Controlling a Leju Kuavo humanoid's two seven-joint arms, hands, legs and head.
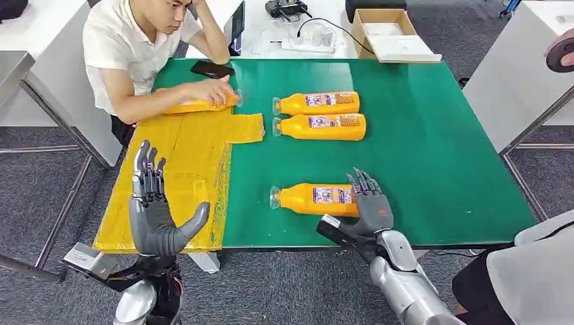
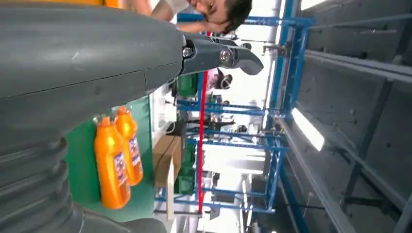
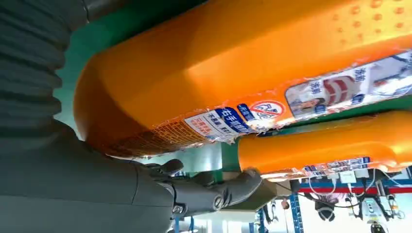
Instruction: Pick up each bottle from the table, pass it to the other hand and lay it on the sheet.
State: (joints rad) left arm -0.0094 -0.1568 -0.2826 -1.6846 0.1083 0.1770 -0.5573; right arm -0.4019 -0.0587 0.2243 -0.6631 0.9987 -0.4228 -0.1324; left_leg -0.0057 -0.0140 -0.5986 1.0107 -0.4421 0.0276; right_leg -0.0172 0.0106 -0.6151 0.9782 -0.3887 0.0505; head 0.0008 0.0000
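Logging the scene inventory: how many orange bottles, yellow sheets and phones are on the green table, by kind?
Orange bottles: 4
Yellow sheet: 1
Black phone: 1
Total: 6

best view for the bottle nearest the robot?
Head view: the near bottle lies whole on the green table, cap end away from the right hand at its base. Right wrist view shows its base and label close up. In the left wrist view I cannot pick it out.
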